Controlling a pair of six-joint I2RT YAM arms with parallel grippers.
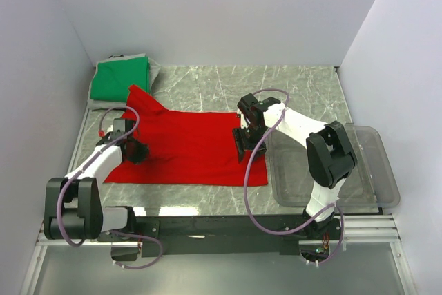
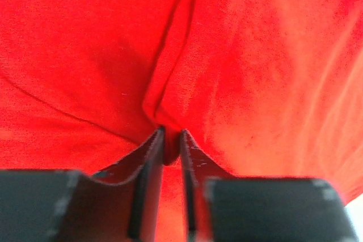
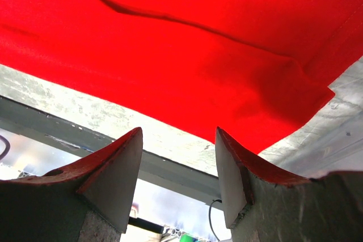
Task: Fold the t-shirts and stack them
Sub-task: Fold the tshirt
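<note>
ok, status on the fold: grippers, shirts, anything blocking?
Left gripper pinched shut on a ridge of the bright red cloth t-shirt, spread out. Right gripper open at its right edge. Bright green cloth t-shirt folded, far-left corner. Nothing blocking.

A spread t-shirt (image 1: 193,150) covers the centre of the table (image 1: 276,84). A folded t-shirt (image 1: 121,79) occupies the far left corner. A bin (image 1: 373,170) sits at the right edge.
</note>
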